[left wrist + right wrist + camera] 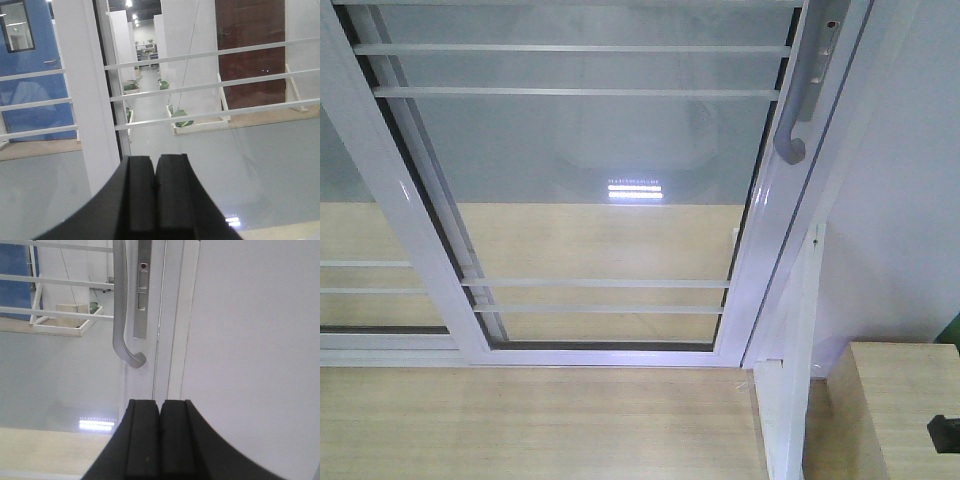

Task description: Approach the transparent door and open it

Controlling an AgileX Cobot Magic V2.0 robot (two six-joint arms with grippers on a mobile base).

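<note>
Glass fills the front view: the transparent door [590, 150], a tall clear panel in a white metal frame crossed by thin white bars. It stands right of a similar barred glass panel without a handle [360, 240]. Its curved, hook-ended pale grey pull handle [796, 100] sits on the right stile, with its long axis running up and down the frame. Neither gripper shows in this view.

From the left wrist, the left gripper [155, 162] has its black fingers pressed together with nothing between them. It faces barred glass and a broad white upright stile [82, 100], and no handle is in sight.

From the right wrist, the right gripper [160, 404] is likewise clenched and empty. The handle [120, 305] lies ahead of it, above and slightly left of the fingertips and clearly apart from them. Its hook curls right, beneath a narrow grey lock plate [142, 290].

The right arm looks the nearer one. It would probably need to rise and shift a little left to catch the upright handle, then draw the door sideways.
</note>
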